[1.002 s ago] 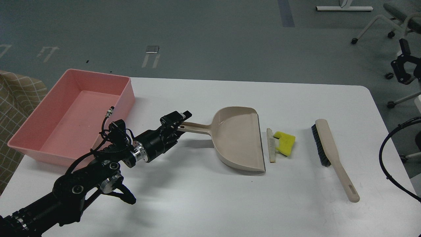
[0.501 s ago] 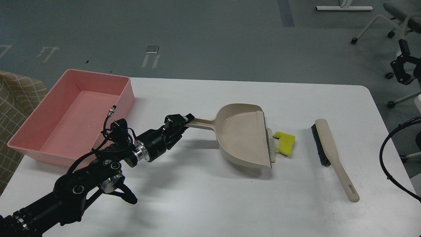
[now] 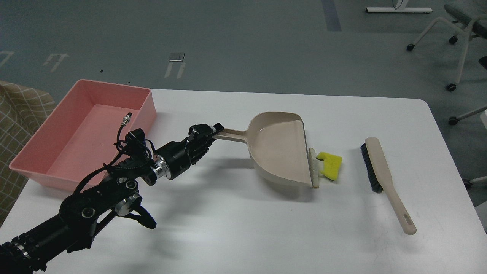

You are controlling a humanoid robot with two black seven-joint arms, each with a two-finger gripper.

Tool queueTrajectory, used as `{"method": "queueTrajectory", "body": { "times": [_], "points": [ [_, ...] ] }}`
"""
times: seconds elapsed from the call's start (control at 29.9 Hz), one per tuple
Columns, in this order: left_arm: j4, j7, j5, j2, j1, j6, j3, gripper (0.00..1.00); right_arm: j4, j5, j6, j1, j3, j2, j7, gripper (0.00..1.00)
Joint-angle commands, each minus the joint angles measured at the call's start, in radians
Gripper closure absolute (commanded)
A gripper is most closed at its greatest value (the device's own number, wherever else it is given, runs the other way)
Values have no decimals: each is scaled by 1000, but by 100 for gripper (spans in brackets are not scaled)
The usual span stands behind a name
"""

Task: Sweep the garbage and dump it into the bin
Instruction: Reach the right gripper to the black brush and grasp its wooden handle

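My left gripper (image 3: pixel 210 131) is shut on the handle of the beige dustpan (image 3: pixel 279 150), which is lifted at the handle end with its front lip down on the table. The lip touches the thin whitish wedge (image 3: pixel 313 168). The yellow notched sponge piece (image 3: pixel 330 164) lies just right of the wedge. The pink bin (image 3: pixel 81 129) stands at the table's far left, empty. The beige brush with black bristles (image 3: pixel 384 180) lies on the table to the right of the scraps. My right gripper is out of view.
The white table (image 3: pixel 243 228) has rounded corners; its right edge is near the brush. An office chair (image 3: pixel 456 26) stands on the grey floor at the far right. A checked cloth (image 3: pixel 19 114) lies left of the bin.
My left gripper closed on the dustpan handle, pushed the pan right against the whitish wedge, then raised the handle end. The right arm's parts left the right edge of view.
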Motion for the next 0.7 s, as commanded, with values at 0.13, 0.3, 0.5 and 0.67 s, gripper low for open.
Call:
{"method": "queueTrajectory", "body": {
  "times": [0.13,0.3,0.5,0.67],
  "points": [
    [0,-24,47,7,6,0,0,100,82,-26,84,-91,-135,-228,-11,0],
    [0,-25,45,7,8,3,0,100,122,-32,84,-128,-207,-199,-89,0],
    [4,-27,47,4,12,2,0,100,232,-127,84,-244,-218,-127,-171,0],
    [14,-27,47,-4,12,3,1,100,275,-158,84,-307,-215,-37,-244,0]
  ]
}}
